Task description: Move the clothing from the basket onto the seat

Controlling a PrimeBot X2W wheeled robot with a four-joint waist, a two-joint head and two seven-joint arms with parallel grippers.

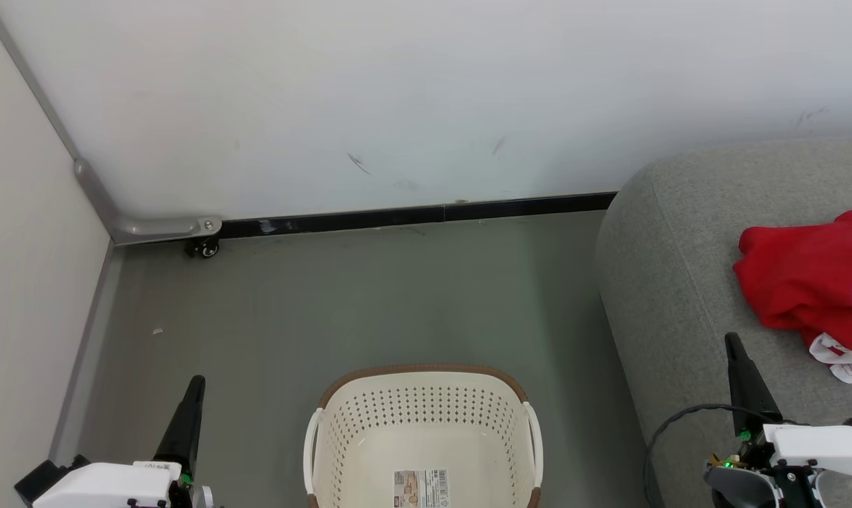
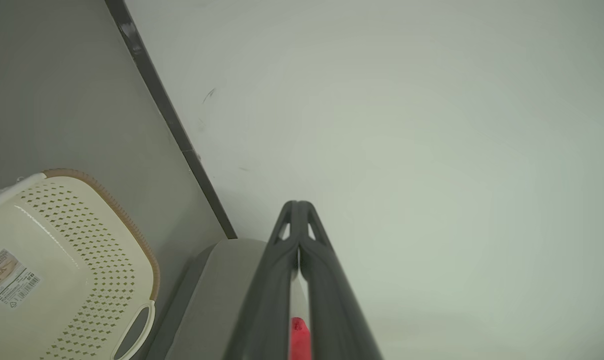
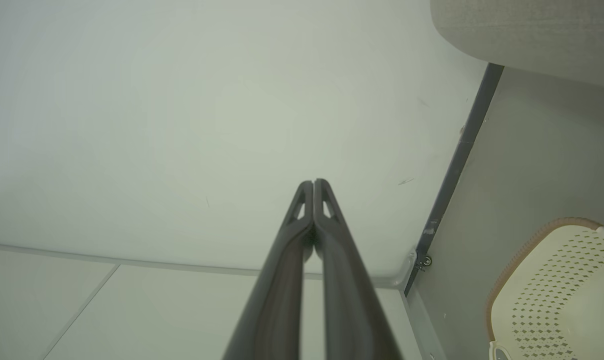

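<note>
Red clothing (image 1: 810, 279) with a white trim band lies bunched on the grey seat (image 1: 673, 282) at the right. The cream perforated basket (image 1: 348, 451) with a brown rim stands on the floor at bottom centre, and its visible inside holds nothing but a barcode sticker. My left gripper (image 1: 195, 384) is shut at the lower left, left of the basket and holding nothing. My right gripper (image 1: 733, 342) is shut over the seat's near part, left of the clothing and apart from it. In the left wrist view the gripper (image 2: 298, 205) points at the wall; in the right wrist view the gripper (image 3: 313, 182) does too.
A white wall (image 1: 426, 99) with a dark baseboard (image 1: 412, 214) closes off the far side. A pale side panel (image 1: 17, 282) with a metal bracket (image 1: 158, 227) and a small caster (image 1: 204, 248) bounds the left. Grey floor (image 1: 369, 296) lies between basket and wall.
</note>
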